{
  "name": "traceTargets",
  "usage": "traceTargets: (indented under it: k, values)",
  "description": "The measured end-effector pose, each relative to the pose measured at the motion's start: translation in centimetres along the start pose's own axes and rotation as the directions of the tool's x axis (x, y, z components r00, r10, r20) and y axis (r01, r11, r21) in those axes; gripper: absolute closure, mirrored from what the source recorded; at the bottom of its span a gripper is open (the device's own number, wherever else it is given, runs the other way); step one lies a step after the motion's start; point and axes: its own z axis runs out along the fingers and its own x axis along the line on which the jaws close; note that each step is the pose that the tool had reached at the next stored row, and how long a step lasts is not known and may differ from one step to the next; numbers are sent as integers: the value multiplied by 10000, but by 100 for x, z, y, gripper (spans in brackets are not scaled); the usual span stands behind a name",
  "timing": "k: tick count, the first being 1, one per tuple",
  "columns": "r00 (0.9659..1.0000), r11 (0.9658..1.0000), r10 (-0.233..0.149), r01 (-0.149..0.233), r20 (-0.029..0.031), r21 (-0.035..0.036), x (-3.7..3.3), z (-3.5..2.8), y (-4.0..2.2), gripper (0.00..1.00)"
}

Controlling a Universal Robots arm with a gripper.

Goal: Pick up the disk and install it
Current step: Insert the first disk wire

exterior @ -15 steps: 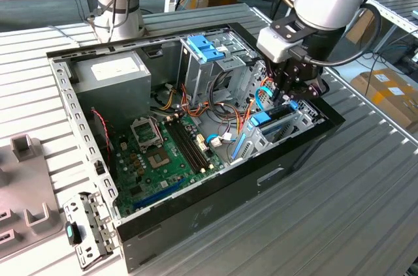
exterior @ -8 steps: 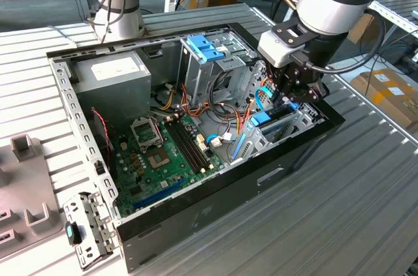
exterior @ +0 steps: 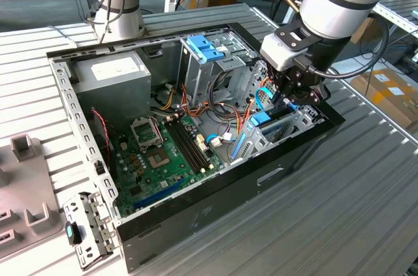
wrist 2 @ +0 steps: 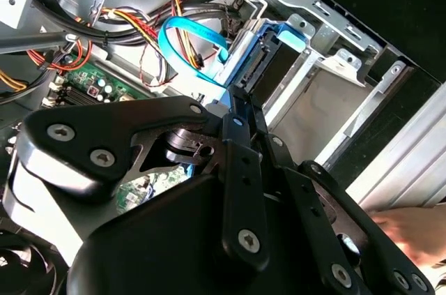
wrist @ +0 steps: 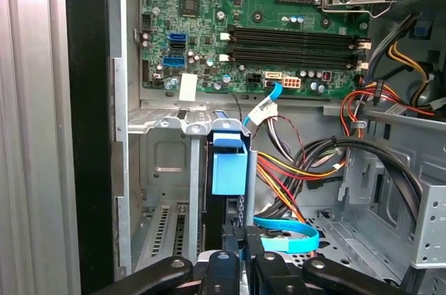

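Note:
The disk [exterior: 264,119] stands on edge in the metal drive cage [exterior: 294,126] at the open computer case's right end in the exterior view. Its light-blue carrier [wrist: 228,169] shows between the cage's metal walls, and its dark side [wrist 2: 273,65] runs down into the slot. My gripper [exterior: 287,96] hangs just above the cage. In both wrist views its black fingers [wrist: 231,253] lie close together, shut, with the tips [wrist 2: 233,96] at the disk's near end. Whether they clamp the carrier is hidden.
The case [exterior: 196,217] holds a green motherboard [exterior: 163,152], a grey power supply [exterior: 111,77] and a second cage with a blue latch [exterior: 206,51]. Bundled wires [wrist: 300,162] and a blue flat cable [wrist: 286,239] lie beside the cage. A blurred hand [wrist 2: 411,232] shows beyond the case wall.

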Motion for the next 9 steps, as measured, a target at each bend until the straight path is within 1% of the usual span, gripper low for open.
traceTargets:
  k: [1,2,3,4,9]
  values:
    - [10000,10000,0,0,0,0,0,0,0,84]
    - [10000,10000,5,-5,33,0,1,0,0,84]
    - [9999,10000,16,-16,107,4,1,1,0,84]
    - [9999,10000,19,-19,123,5,1,0,0,84]
    - [9999,10000,20,-20,124,4,3,24,0,84]
